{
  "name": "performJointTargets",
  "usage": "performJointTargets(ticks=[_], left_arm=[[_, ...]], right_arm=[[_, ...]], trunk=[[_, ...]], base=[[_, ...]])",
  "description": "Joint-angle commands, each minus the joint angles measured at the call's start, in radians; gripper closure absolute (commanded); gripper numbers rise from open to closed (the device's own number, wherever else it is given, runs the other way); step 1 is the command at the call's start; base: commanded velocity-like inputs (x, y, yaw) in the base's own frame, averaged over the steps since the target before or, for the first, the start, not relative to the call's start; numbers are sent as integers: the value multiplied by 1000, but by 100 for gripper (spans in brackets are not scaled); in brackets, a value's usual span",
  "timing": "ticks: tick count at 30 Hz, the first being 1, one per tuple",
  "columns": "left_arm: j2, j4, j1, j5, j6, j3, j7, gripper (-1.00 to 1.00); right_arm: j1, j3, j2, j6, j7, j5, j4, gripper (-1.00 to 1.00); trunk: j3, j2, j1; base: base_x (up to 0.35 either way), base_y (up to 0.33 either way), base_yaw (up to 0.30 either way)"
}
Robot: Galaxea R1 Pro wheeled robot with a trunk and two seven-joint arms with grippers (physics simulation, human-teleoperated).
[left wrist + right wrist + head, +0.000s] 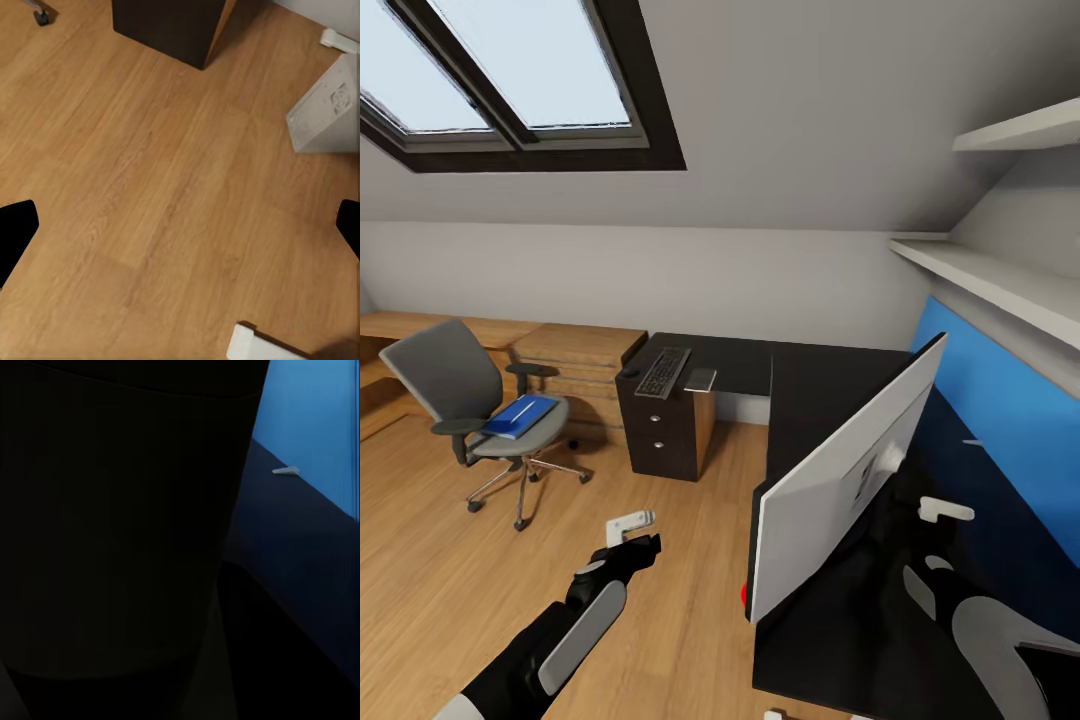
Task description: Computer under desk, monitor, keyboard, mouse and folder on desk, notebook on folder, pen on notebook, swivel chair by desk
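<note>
Meanwhile, the black L-shaped desk (800,380) carries the big flat monitor (840,470) at 4 o'clock, its pale back to the camera, tilted. Flat black keyboard (663,371) lies at 12 o'clock on the desk's far wing, small dark mouse (630,372) just beside it. Bright blue folder (520,415) rests on the grey swivel chair (470,400) at 9 o'clock, well apart from the desk. Left gripper (632,528) hangs over the wood floor (150,187), fingers spread wide. Right gripper (945,510) sits behind the monitor; can't tell its fingers' state. Grey-white computer tower (326,112) stands on the floor.
</note>
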Motion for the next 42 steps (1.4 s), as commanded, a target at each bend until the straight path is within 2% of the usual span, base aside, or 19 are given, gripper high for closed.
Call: performJointTargets(ticks=[1,10,34,42], left_arm=[[1,-1,-1,5,2,-3,8,-100],[1,1,-2,6,2,-3,7,-100],[2,0,-1,7,2,-3,7,-100],[2,0,-2,7,4,-2,8,-100]], right_arm=[[-1,15,0,-7,2,-14,1,100],[-1,15,0,-7,1,-14,1,100],[-1,15,0,-7,1,-14,1,100],[-1,15,0,-7,1,-14,1,100]], trunk=[[-2,-2,1],[-2,-2,1],[6,-2,1],[6,-2,1]], base=[[0,-91,0],[0,-15,-72],[0,0,-241],[0,0,-15]])
